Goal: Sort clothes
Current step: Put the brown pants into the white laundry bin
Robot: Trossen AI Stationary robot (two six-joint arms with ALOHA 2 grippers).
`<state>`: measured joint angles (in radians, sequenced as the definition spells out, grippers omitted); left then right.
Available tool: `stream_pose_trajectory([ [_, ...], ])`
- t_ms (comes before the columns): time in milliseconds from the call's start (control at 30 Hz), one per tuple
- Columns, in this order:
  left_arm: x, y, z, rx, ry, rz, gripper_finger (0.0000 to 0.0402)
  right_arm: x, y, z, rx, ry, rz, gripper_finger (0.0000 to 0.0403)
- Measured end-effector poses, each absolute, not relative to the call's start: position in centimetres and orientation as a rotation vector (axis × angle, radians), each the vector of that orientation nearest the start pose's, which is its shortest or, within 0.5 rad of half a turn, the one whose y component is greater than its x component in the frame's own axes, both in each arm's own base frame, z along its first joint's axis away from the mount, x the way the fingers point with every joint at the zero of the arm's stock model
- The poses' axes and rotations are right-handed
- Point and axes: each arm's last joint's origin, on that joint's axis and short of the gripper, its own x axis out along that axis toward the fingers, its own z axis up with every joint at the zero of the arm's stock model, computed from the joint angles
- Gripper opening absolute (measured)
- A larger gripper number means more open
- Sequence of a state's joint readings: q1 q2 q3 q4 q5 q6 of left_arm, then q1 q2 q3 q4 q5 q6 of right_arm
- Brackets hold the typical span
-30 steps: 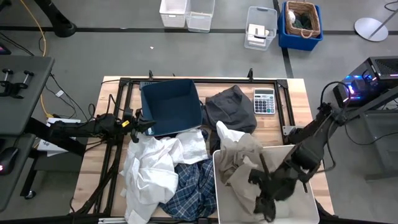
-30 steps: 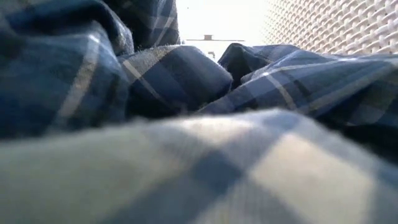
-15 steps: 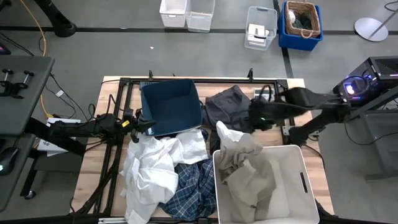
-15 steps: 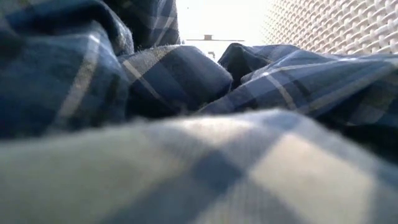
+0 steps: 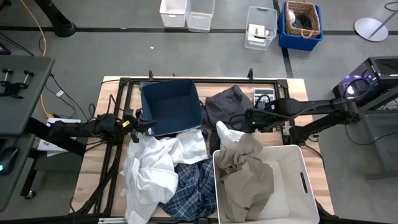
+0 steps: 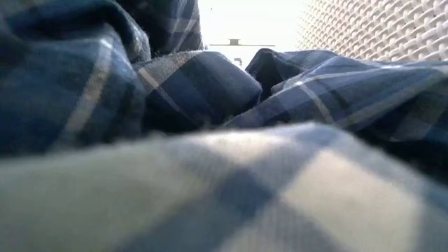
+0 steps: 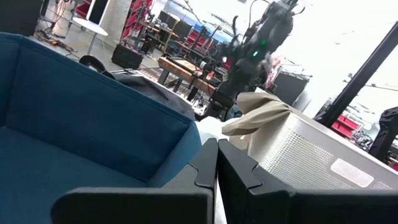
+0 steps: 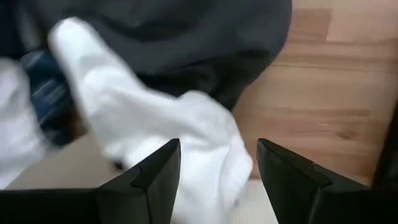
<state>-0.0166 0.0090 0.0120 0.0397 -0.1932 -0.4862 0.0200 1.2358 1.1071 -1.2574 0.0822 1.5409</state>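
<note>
A pile of white shirts [image 5: 155,165] and a blue-white plaid shirt [image 5: 189,190] lie on the table's near left; the plaid shirt [image 6: 210,91] fills the low view. A beige-khaki piece [image 5: 249,177] lies in the large white bin [image 5: 308,186], with a white piece [image 5: 225,132] draped at the bin's far rim. A dark grey piece [image 5: 227,107] lies at the far middle. My right gripper [image 5: 249,119] [image 8: 217,149] is open and empty above the white piece [image 8: 155,130] and the grey piece [image 8: 186,37]. My left gripper [image 5: 149,126] [image 7: 216,155] is shut beside the dark blue bin [image 5: 171,106].
A black frame [image 5: 124,81] runs round the table top. A calculator [image 5: 264,94] lies at the far right, partly under my right arm. Bare wood [image 5: 298,99] shows at the far right corner. Bins and a basket stand on the floor beyond the table.
My right gripper has risen out of the white bin and gone toward the table's far edge, then a little left, to above the dark grey piece. The beige-khaki piece stays in the bin, now spread further toward its near side.
</note>
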Motion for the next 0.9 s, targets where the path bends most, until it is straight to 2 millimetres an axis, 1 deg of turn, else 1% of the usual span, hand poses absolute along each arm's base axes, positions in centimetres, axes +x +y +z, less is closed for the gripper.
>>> stream_pose_trajectory([
  [67, 9.7, 0.4, 17.1, -0.489, -0.085, 0.163, 0.0, 20.3, 0.2, 27.0, 1.226, 1.038, -1.081, 0.0199],
  [133, 9.7, 0.4, 17.1, -0.489, -0.086, 0.162, 0.0, 21.2, 0.4, 25.9, 1.278, 1.023, -0.97, 0.0182],
  [167, 9.7, 0.4, 17.1, -0.489, -0.085, 0.163, 0.0, 21.6, 0.7, 25.5, 1.295, 1.018, -0.914, 0.0167],
  [233, 9.7, 0.4, 17.1, -0.489, -0.085, 0.163, 0.0, 22.2, 1.2, 25.2, 1.311, 0.988, -0.838, 0.0119],
  [300, 9.7, 0.4, 17.1, -0.489, -0.086, 0.163, 0.0, 22.7, 1.5, 25.5, 1.304, 0.96, -0.767, 0.0052],
  [333, 9.7, 0.4, 17.1, -0.489, -0.086, 0.163, 0.0, 22.7, 1.8, 25.6, 1.291, 0.968, -0.739, 0.0027],
  [367, 9.7, 0.4, 17.1, -0.489, -0.086, 0.163, 0.0, 22.9, 2.0, 25.9, 1.287, 0.977, -0.705, 0.0016],
  [500, 9.7, 0.4, 17.1, -0.489, -0.086, 0.163, 0.0, 23.6, 3.1, 27.6, 1.303, 0.965, -0.54, 0.0012],
  [600, 9.7, 0.4, 17.1, -0.489, -0.086, 0.163, 0.0, 24.0, 3.9, 29.7, 1.285, 0.939, -0.433, 0.0003],
  [767, 9.7, 0.4, 17.1, -0.489, -0.086, 0.162, 0.0001, 24.0, 5.7, 32.6, 1.256, 0.943, -0.263, 0.0001],
  [900, 9.7, 0.4, 17.1, -0.489, -0.086, 0.162, 0.0001, 23.5, 7.7, 34.3, 1.24, 0.988, -0.12, 0.0001],
])
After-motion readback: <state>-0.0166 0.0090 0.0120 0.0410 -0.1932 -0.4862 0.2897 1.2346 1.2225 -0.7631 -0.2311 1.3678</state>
